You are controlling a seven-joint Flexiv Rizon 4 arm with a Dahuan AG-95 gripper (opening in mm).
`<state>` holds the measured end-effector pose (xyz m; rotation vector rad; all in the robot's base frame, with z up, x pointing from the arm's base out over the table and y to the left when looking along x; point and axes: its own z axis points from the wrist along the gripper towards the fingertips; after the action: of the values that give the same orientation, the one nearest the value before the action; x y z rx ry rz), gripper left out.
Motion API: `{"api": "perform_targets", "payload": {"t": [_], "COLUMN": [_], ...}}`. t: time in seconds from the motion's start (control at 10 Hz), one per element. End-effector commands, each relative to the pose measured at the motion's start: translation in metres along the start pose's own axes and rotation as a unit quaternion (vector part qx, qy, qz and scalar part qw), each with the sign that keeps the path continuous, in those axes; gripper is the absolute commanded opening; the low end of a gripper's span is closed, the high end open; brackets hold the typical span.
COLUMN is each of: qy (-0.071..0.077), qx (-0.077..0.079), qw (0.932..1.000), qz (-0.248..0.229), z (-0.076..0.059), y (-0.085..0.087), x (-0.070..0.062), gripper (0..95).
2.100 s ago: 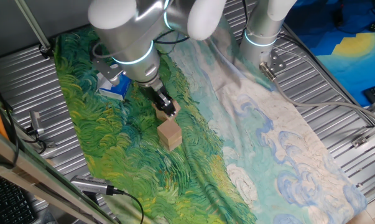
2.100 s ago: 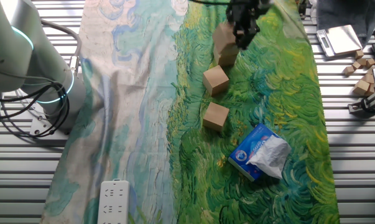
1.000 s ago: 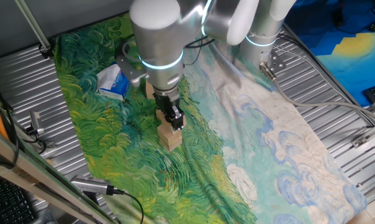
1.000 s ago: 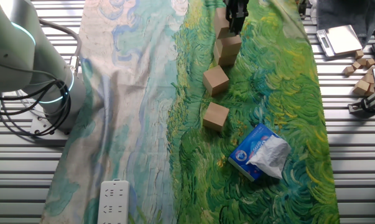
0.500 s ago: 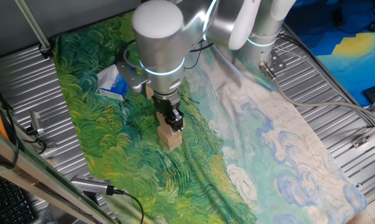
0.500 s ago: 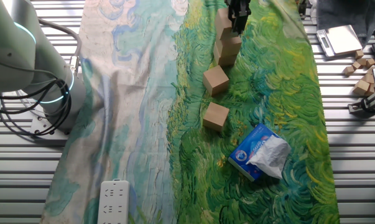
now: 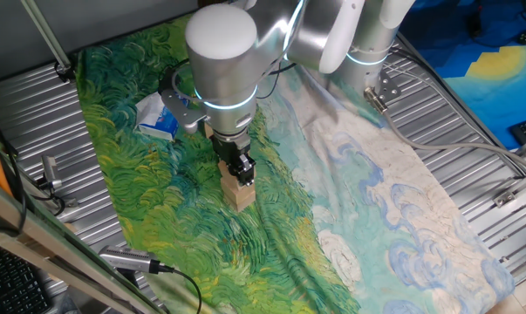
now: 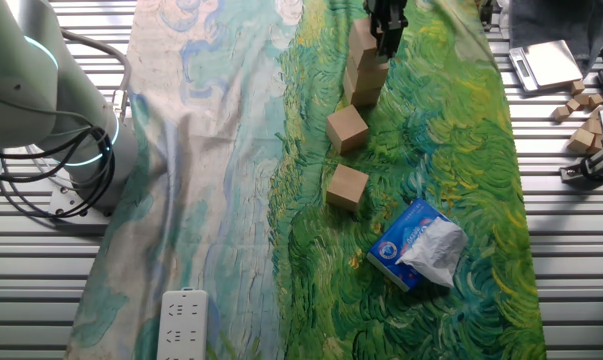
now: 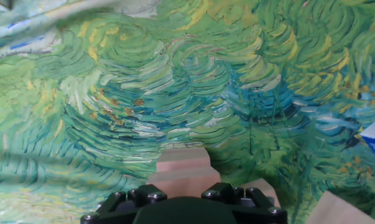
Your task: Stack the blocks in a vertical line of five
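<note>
My gripper (image 7: pixel 239 168) is shut on a tan wooden block (image 8: pixel 373 68) and holds it on top of two stacked blocks, which rest on the green painted cloth (image 7: pixel 149 201). In the other fixed view the gripper (image 8: pixel 386 40) stands over this three-block stack, whose two lower blocks show below. Two more blocks (image 8: pixel 348 128) (image 8: pixel 347 186) lie apart in a row in front of it. In the hand view the held block (image 9: pixel 182 177) fills the bottom centre.
A blue-and-white soft packet (image 8: pixel 418 245) lies on the cloth near the front block; it also shows in one fixed view (image 7: pixel 160 120). A white power strip (image 8: pixel 181 325) lies at the cloth's corner. Small wooden pieces (image 8: pixel 586 125) and a scale (image 8: pixel 546 62) sit on the metal table.
The gripper carried the block over the two stacked blocks and lowered it onto the upper one. In the last half second it barely moved.
</note>
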<state>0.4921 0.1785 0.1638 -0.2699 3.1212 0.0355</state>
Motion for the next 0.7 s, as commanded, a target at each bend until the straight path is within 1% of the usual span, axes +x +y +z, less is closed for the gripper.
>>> {"api": "perform_targets", "payload": {"t": [0.1, 0.4, 0.7], "qy": [-0.002, -0.001, -0.002], "qx": [0.0, -0.003, -0.006], "qw": [1.0, 1.0, 1.0], "qz": [0.001, 0.0, -0.001], "z": [0.001, 0.0046, 0.0105], "y": [-0.0017, -0.0064, -0.0071], "x": [-0.0001, -0.004, -0.0009], "gripper": [0.0, 0.0, 0.0]}}
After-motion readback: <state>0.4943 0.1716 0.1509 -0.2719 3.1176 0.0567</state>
